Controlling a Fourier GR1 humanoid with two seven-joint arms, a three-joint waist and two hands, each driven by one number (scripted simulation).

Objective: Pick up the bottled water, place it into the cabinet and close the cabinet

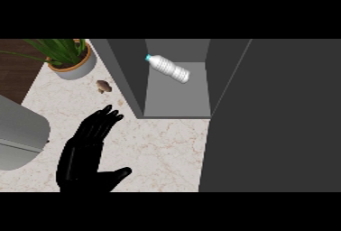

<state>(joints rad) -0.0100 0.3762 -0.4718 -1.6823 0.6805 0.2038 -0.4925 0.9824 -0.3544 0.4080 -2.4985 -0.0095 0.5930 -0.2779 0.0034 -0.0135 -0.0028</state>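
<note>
- The bottled water lies on its side inside the open cabinet, toward the back of the shelf, blue cap pointing up-left; no hand touches it.
- By the look of it, a clear ribbed plastic bottle: probably light to moderate in weight, smooth and rounded, apt to roll when lying down, and its wall would likely give a little under pressure. If it needed moving, the ribbed middle of the body seems the best place to take hold, not the narrow cap end.
- The placing step appears done; the cabinet door, a dark panel filling the view's right side, is open, so closing is what remains.
- The left hand shows low at the left over the marble counter, fingers straight and spread, holding nothing.
- The right hand is not in view.
- Further out: a potted plant at the upper left, a small brown mushroom just beside the cabinet's left wall, and a grey appliance at the left edge.
</note>
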